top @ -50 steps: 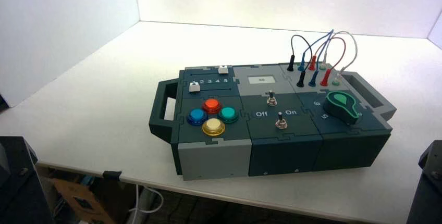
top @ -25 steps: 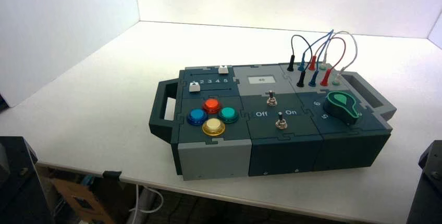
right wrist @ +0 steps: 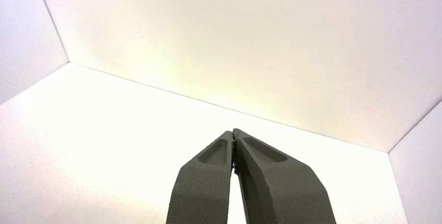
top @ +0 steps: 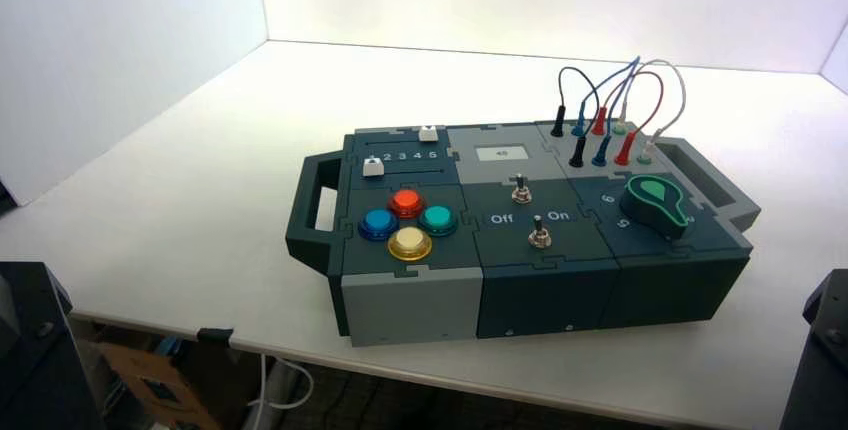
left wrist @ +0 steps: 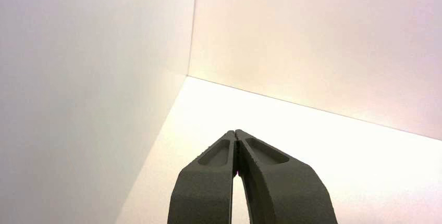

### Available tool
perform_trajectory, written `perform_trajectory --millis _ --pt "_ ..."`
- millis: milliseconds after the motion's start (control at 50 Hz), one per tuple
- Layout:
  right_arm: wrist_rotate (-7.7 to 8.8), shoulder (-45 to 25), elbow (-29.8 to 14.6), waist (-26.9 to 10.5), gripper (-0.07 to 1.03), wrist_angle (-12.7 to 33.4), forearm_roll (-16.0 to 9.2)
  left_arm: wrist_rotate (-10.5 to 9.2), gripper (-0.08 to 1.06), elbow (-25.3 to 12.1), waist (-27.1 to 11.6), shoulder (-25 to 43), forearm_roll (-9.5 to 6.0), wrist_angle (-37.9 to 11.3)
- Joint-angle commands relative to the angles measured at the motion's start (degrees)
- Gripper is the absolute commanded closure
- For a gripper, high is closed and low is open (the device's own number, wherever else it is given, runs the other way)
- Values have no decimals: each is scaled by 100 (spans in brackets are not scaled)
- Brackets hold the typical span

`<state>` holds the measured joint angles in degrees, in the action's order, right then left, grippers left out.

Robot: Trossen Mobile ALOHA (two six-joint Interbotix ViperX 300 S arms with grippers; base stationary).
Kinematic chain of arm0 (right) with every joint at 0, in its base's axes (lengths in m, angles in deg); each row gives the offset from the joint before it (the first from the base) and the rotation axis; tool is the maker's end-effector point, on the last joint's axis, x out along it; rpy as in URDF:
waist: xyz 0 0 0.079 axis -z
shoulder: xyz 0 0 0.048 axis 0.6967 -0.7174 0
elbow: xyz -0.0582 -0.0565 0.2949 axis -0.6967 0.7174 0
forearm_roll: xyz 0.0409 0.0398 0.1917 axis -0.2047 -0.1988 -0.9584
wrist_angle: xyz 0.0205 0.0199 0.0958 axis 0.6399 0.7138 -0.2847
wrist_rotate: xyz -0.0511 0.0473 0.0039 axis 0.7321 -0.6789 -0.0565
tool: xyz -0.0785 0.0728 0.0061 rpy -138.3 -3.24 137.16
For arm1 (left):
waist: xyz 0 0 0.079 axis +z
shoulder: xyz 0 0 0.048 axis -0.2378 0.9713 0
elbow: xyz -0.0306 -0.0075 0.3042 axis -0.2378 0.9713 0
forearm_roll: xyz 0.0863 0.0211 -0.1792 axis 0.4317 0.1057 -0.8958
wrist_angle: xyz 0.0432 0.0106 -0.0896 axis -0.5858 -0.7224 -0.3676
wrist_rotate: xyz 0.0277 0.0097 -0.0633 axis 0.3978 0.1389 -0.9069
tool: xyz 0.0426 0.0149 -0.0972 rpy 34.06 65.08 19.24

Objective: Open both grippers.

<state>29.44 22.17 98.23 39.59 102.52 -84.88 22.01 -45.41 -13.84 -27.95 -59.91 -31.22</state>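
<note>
White table; left pincer [left wrist: 235,133] and right pincer [right wrist: 232,132] closed.

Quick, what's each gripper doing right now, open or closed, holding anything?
Left gripper: closed, fingertips touching, holding nothing.
Right gripper: closed, fingertips touching, holding nothing.

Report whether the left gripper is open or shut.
Shut. In the left wrist view, the left gripper has its two fingertips touching at the tip, with nothing between them.
</note>
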Motion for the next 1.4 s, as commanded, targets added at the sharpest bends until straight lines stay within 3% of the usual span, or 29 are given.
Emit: perform_trajectory --millis 20,460,540,680,860,940,1000,1120,1400 --pt "9 44 -26 -26 98 -26 -9 9 101 -114 -26 0 0 26" --pt "18 237 35 -18 97 -220 9 53 101 -53 -26 105 18 149" --pt "26 325 79 -26 93 -334 9 53 91 -88 -26 158 18 149" --pt "18 422 79 -26 56 -387 9 79 46 -176 -26 281 18 149" --pt "18 396 53 -26 18 -378 9 193 29 -281 -35 334 9 149" --pt "26 387 18 -26 -3 -369 9 220 6 -334 -44 316 35 167" --pt "26 378 -18 -26 -2 -369 18 246 -6 -360 -44 334 44 202" --pt "26 369 -105 -26 -3 -369 35 396 -5 -466 -53 343 35 237" --pt "26 255 -176 -26 -3 -475 44 404 -5 -562 -70 457 35 237"
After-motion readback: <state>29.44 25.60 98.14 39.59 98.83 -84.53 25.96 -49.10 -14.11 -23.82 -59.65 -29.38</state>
